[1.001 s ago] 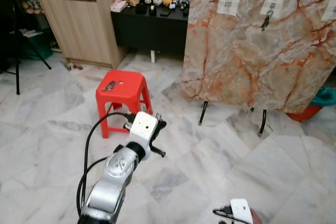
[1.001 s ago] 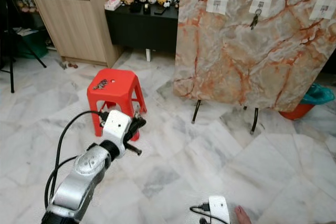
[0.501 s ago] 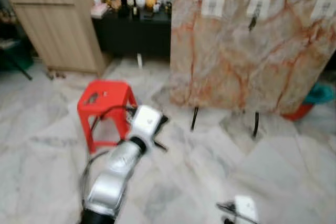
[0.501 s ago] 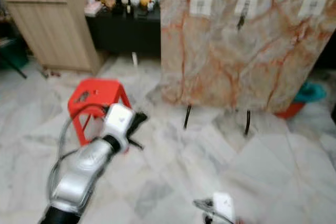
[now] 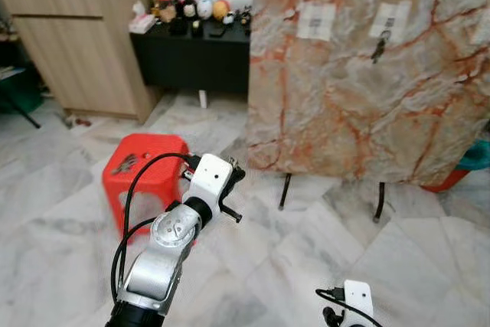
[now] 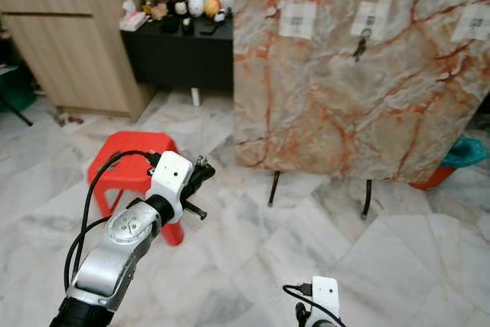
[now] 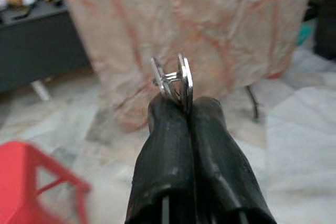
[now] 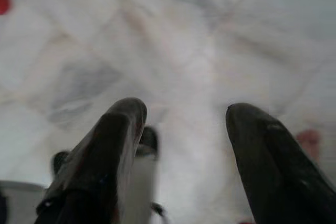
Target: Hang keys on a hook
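Gripping: left gripper (image 7: 181,109) pinched tight on the keys (image 7: 174,80), held up near the red stool (image 5: 145,172), well short of the marble board (image 5: 367,74)
Risk: thin edge-on pinch, probably slipping loose on the way
Risk two: ring turned sideways, likely missing a hook
Hooks: three white pads, middle hook (image 5: 380,34) already taken by one key set
Right gripper (image 8: 184,129): fingers spread, hanging low

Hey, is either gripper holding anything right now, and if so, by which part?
The left gripper is shut on a key ring, pinching its lower edge between the fingertips. The right gripper hangs open over the marble floor, holding nothing.
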You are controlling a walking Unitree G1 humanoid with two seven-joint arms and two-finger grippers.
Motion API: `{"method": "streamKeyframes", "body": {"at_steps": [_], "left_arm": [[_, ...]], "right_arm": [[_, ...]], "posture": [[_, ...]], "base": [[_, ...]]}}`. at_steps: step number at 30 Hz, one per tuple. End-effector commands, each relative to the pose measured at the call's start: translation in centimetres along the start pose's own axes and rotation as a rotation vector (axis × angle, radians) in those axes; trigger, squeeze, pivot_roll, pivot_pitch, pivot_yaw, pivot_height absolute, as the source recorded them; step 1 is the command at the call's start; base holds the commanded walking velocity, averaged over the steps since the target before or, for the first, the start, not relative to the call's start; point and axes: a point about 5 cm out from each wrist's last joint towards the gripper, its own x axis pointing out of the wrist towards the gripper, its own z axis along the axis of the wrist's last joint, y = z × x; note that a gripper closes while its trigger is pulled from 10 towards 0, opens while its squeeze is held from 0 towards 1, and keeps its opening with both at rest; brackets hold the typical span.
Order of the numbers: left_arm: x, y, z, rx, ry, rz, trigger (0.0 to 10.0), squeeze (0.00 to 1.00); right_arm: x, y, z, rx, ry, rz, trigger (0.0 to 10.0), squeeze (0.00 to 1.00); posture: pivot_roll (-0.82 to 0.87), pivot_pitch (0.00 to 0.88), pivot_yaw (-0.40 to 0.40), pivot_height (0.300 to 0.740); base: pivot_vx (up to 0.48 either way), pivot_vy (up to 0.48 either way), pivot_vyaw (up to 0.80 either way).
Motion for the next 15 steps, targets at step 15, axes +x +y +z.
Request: {"method": "streamKeyframes", "body": {"at_steps": [15], "left_arm": [[0.05, 0.76, 0.87, 0.005, -0.027, 0.014, 10.0, 0.0]], "right_arm": [[0.09, 0.77, 0.57, 0.012, -0.023, 0.021, 10.0, 0.0]], "posture": [[0.07, 0.0, -0.048, 0.74]], "base": [[0.375, 0.0, 0.0]]}}
